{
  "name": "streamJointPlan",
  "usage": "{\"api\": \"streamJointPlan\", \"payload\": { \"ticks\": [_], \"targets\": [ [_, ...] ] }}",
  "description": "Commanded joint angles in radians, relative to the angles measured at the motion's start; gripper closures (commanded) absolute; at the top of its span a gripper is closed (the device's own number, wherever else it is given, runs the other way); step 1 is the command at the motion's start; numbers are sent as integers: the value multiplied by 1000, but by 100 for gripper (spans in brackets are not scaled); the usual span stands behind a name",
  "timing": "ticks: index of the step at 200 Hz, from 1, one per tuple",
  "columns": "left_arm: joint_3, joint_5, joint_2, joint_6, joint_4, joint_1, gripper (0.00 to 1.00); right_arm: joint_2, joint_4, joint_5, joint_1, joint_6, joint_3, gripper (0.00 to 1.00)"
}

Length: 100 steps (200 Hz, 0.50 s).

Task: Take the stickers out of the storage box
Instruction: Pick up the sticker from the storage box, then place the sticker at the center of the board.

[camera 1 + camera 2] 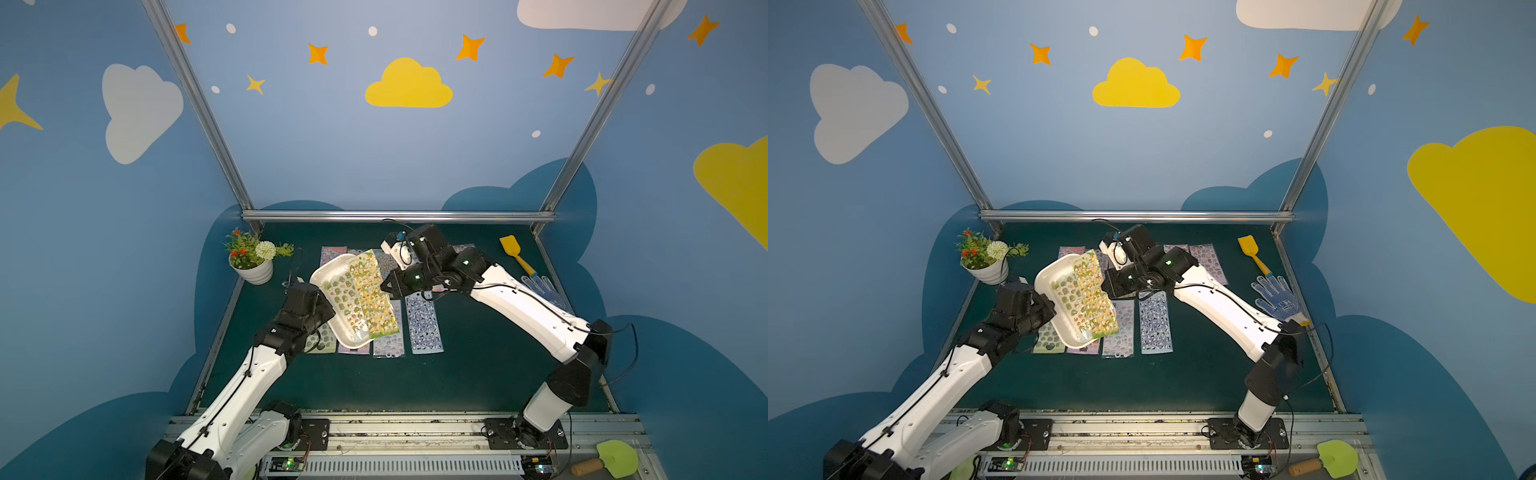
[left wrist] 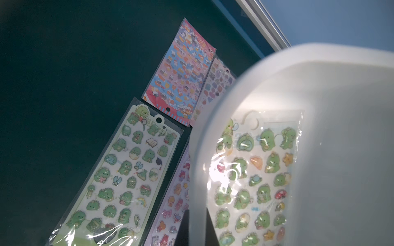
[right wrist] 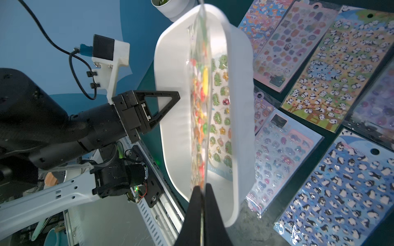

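Left gripper (image 2: 197,226): pinches the storage box (image 1: 330,269) rim; hold it steady.
Right gripper (image 3: 202,191): pinches the yellow sticker sheet (image 1: 374,295); pull right, slowly.

The storage box (image 1: 326,274) hangs tilted above the left-centre of the desk (image 1: 457,374). Beneath it the stickers (image 1: 424,324) lie flat side by side in a row, with a second row behind. The left gripper (image 2: 197,232) meets the box at its left rim, jaws on either side of it. A lower sheet (image 1: 343,299) lies inside the box. An upper sheet (image 1: 372,299) lies over it and reaches past the box's right rim. Its edge is pinched between the jaws of the right gripper (image 3: 201,213), which sits to the box's right. A potted plant (image 1: 251,257) stands in the far left corner. A spatula (image 1: 517,253) lies at the far right, with a glove (image 1: 1277,297) just before it. A trowel (image 1: 615,457) lies on the rail before the desk, at the right.
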Motion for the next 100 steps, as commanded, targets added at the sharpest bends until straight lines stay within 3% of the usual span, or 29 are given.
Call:
{"api": "streamJointPlan", "payload": {
  "ticks": [1, 100],
  "targets": [
    [47, -21, -26, 38, -91, 2, 96, -95, 9, -82, -38, 1, -50, 100],
    [241, 57, 41, 172, -290, 2, 96, -393, -19, -340, -349, -8, -345, 100]
  ]
}}
